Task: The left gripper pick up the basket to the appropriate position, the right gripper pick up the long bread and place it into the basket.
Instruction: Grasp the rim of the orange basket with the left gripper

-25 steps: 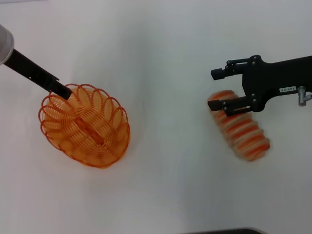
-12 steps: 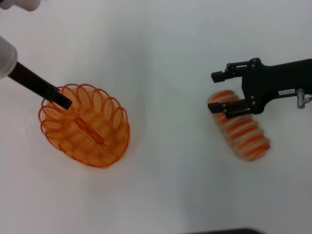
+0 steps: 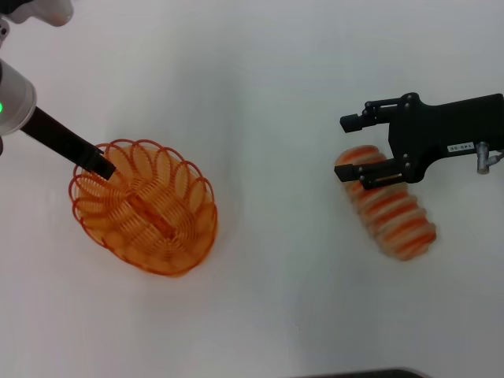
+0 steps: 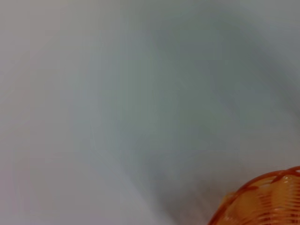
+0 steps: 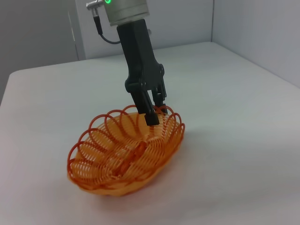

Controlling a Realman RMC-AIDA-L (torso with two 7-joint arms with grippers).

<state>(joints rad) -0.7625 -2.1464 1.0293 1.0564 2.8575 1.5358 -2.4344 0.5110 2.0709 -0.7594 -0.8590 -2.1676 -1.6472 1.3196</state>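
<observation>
The orange wire basket (image 3: 146, 206) sits at the left of the white table. My left gripper (image 3: 98, 161) is closing on its far-left rim. The right wrist view shows the left gripper (image 5: 152, 111) closing on the rim, with that end of the basket (image 5: 126, 152) a little raised. A bit of the basket's rim (image 4: 262, 201) shows in the left wrist view. The striped long bread (image 3: 391, 209) lies on the table at the right. My right gripper (image 3: 348, 146) is open over the bread's far end, with one finger across it and the other beyond it.
The white table (image 3: 268, 260) has nothing else on it between basket and bread. A dark edge (image 3: 362, 373) shows at the bottom of the head view.
The left gripper has shifted the basket slightly to the right, and the left arm has come further into view. The right gripper and the bread have stayed in place.
</observation>
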